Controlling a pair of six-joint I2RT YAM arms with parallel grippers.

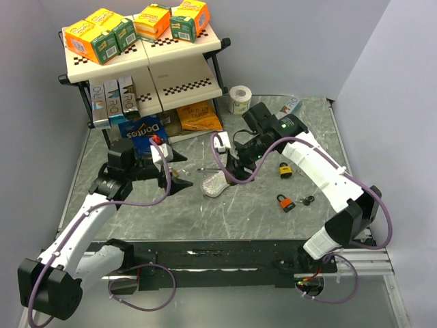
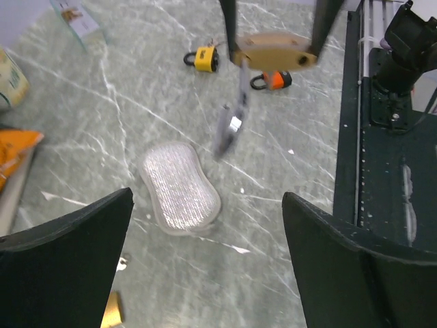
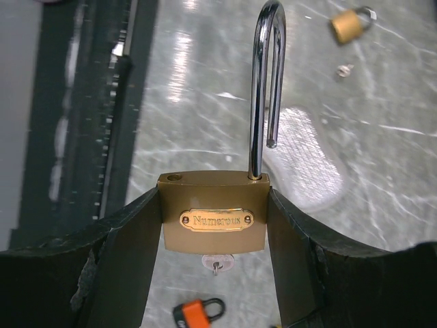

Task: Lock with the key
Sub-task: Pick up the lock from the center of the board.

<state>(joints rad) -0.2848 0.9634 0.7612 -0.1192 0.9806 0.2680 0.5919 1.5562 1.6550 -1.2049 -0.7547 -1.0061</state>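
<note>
My right gripper (image 3: 214, 205) is shut on a brass padlock (image 3: 213, 236), pinching its body from both sides. The steel shackle (image 3: 263, 82) stands open, its free end out of the body. The key (image 3: 217, 262) sits in the keyhole on the padlock's underside, and only its head shows. In the left wrist view this padlock (image 2: 273, 51) hangs above the table with the shackle (image 2: 232, 123) pointing down, blurred. My left gripper (image 2: 208, 198) is open with nothing between its fingers, a short way from the padlock. From above, the left gripper (image 1: 174, 171) faces the right gripper (image 1: 231, 158).
A silver textured pad (image 1: 216, 183) lies between the grippers. An orange padlock (image 1: 286, 202), a yellow padlock (image 1: 285, 169) and loose keys (image 1: 307, 200) lie to the right. A small brass padlock (image 3: 348, 24) lies near the left gripper. A shelf (image 1: 147, 51) with boxes stands at the back left.
</note>
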